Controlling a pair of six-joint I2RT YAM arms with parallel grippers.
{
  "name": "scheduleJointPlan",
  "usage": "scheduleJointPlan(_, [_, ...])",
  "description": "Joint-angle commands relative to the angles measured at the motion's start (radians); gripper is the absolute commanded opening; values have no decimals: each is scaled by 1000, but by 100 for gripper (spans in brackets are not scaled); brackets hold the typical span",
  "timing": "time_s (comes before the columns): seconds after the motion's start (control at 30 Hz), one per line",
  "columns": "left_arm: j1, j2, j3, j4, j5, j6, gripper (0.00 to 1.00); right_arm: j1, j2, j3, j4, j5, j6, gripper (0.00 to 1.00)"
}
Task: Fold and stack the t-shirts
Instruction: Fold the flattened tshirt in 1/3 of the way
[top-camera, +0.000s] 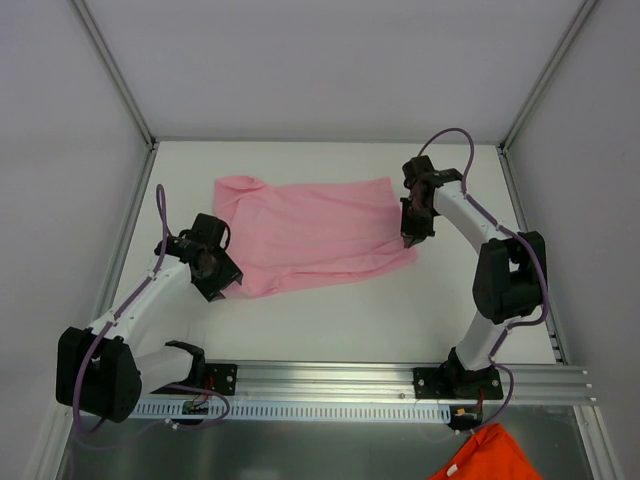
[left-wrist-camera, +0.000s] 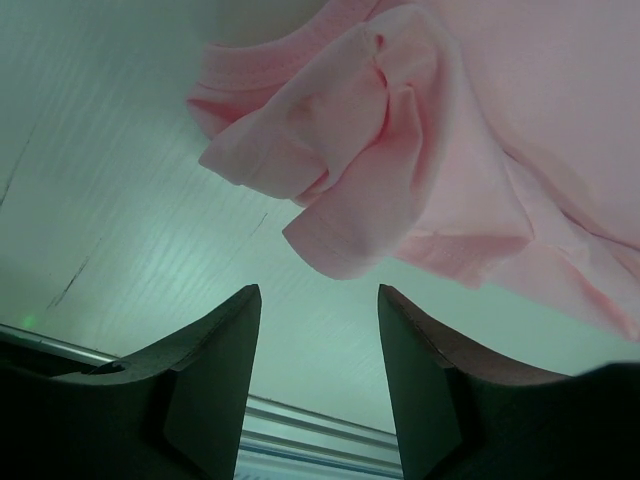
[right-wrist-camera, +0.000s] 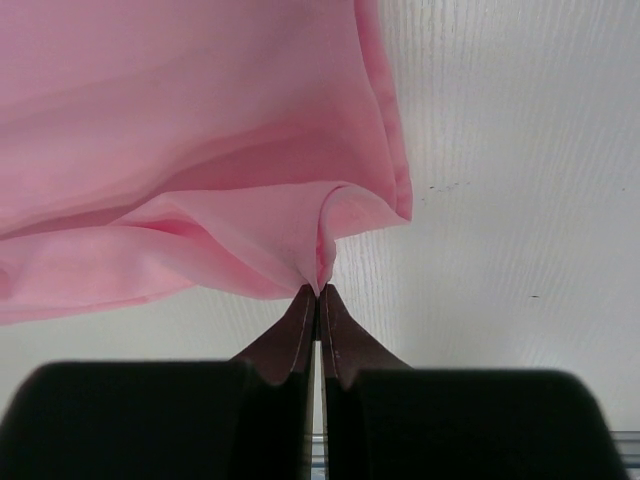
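Right pincer (right-wrist-camera: 318, 292) pinching pink t-shirt (right-wrist-camera: 200, 140), left pincer (left-wrist-camera: 318, 296) parted

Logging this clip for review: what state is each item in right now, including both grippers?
pink t-shirt: spread across the table, wrinkled, its left end bunched up.
left gripper: open, nothing between the fingers, the bunched fabric just ahead of them.
right gripper: shut, pinching the shirt's right near corner.
orange cloth: crumpled at the near edge, partly out of view.
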Motion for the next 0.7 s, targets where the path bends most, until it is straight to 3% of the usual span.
scheduleJointPlan(0.0, [-9, 31, -12, 32, 4, -7, 51, 4, 2, 49, -31, -3, -16, 1])
scheduleJointPlan(0.53, [-12, 138, -29, 115, -42, 25, 46, 4, -20, 26, -41, 21, -28, 1])
scheduleJointPlan(0.67, [-12, 144, -35, 116, -44, 25, 38, 4, -17, 29, -43, 21, -27, 1])
